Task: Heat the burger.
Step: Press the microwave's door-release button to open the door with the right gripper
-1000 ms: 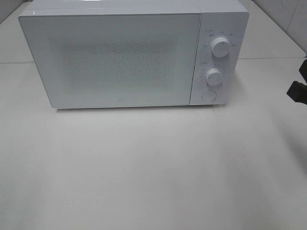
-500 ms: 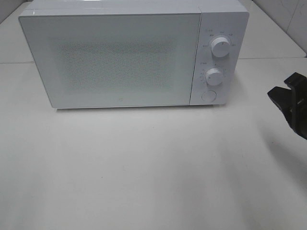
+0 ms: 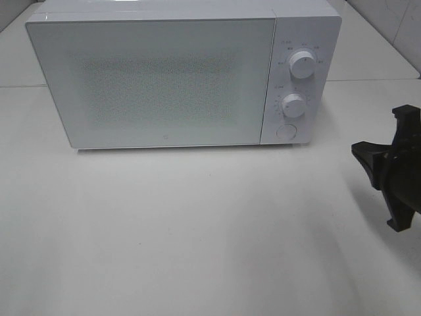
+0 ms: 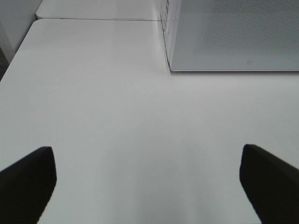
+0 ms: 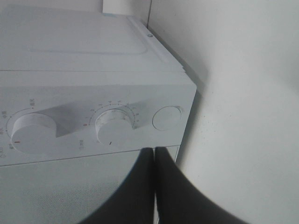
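The burger is out of view. A white microwave (image 3: 158, 79) stands at the back of the table with its door closed; through the speckled window I cannot tell what is inside. My right gripper (image 3: 355, 147) hangs at the right edge of the exterior view, shut and empty, its tip pointing at the control panel. In the right wrist view the shut right gripper (image 5: 154, 150) sits just short of the lower knob (image 5: 114, 128) and the round button (image 5: 167, 117). My left gripper (image 4: 147, 186) is open over bare table, with the microwave's corner (image 4: 233, 32) ahead.
The panel carries an upper knob (image 3: 302, 64), a lower knob (image 3: 293, 105) and a round button (image 3: 285, 131). White table (image 3: 197, 230) stretches in front of the microwave. A tiled wall (image 3: 395, 20) rises at the back right.
The right gripper has come in from the right edge, moving left and toward the front of the table. The microwave and the left gripper have not moved.
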